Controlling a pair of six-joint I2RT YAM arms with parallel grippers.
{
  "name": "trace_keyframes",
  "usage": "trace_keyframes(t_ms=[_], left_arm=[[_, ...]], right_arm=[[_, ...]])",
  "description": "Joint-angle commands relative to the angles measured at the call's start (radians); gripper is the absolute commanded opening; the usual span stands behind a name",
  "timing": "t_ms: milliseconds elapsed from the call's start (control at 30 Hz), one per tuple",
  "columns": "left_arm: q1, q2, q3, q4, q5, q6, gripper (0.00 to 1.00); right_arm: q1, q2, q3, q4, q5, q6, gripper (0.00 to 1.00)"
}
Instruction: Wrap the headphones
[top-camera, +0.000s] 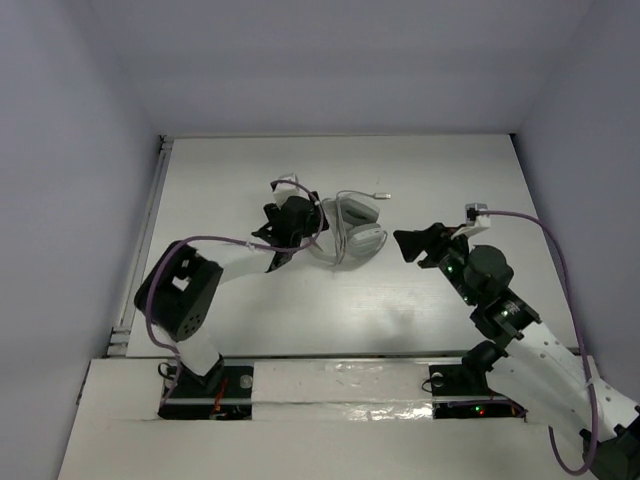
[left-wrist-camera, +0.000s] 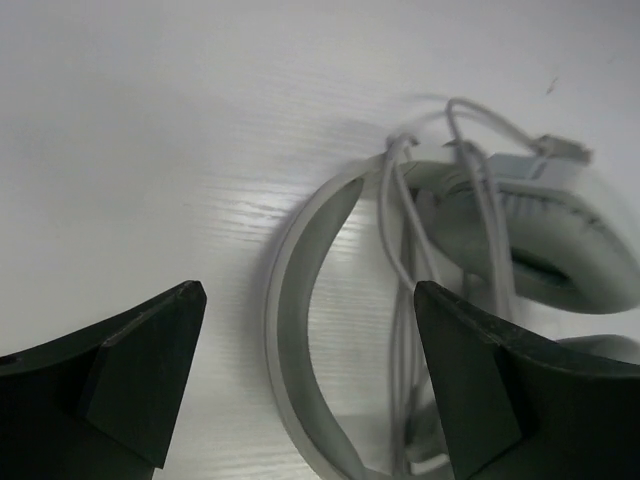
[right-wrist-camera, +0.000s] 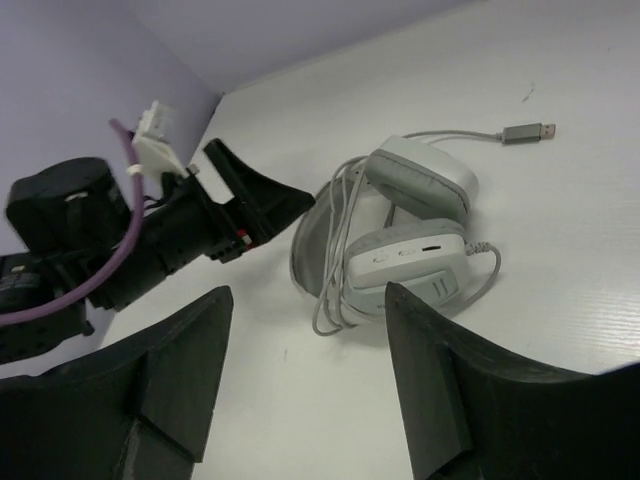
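Just beside the spread left tool (left-wrist-camera: 305, 295), the headphones (top-camera: 350, 232) rest on the table (top-camera: 420, 180).

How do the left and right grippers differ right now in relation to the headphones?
The left gripper is at the headphones, its fingers just short of the headband; the right gripper stands apart from them. The left gripper is on the headband side, the right gripper on the side of the earcups. Both are open and hold nothing.
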Motion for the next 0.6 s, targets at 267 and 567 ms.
trace_keyframes(t_ms=[267,567], left_arm=[[0.005,-0.636,-0.101,-0.079,-0.14,0.051,0.99],[0.005,-0.961,-0.15,-0.25,-0.109,0.026,0.99]], right_arm=[[-0.007,-0.094,0.269,-0.172,0.106,-0.035,1.0],[-0.007,-0.148,0.338,-0.241,0.184,-0.052,1.0]])
